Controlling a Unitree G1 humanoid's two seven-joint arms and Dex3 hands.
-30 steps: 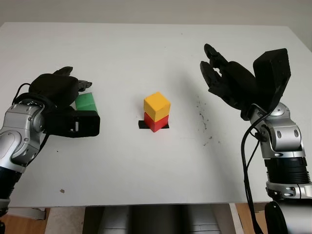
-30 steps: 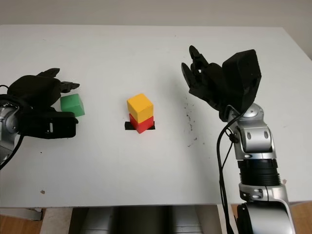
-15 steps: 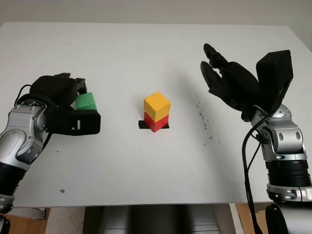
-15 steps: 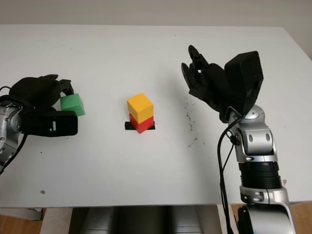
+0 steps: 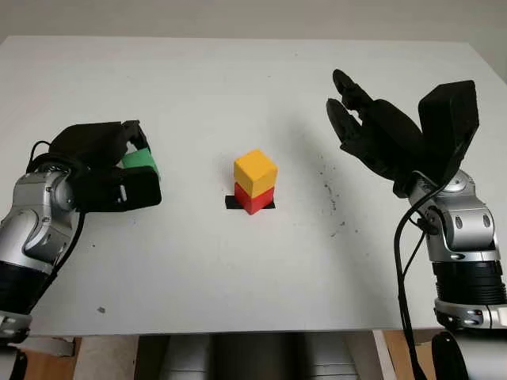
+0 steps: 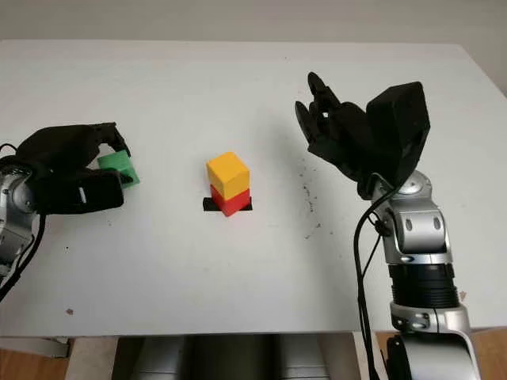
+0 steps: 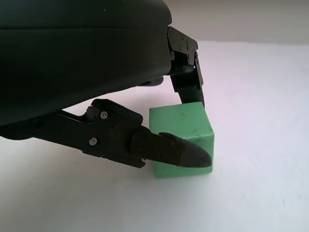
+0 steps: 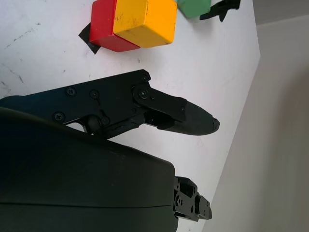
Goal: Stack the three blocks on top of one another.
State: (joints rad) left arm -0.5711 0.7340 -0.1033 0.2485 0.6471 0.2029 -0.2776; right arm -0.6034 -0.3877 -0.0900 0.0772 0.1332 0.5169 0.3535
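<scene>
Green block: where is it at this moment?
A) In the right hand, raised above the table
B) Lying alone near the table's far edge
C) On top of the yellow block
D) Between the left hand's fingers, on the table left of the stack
D: the green block sits on the table with the left hand closed around it, well left of the yellow block on the red block.

Your right hand (image 8: 145,116) hangs open above the white table (image 8: 159,72), holding nothing. Past its fingers (image 8: 188,118) you see the yellow block (image 8: 147,21) stacked on the red block (image 8: 106,29), which sits on a black marker (image 8: 87,35). The green block (image 8: 193,7) lies beyond, apart from the stack.
</scene>
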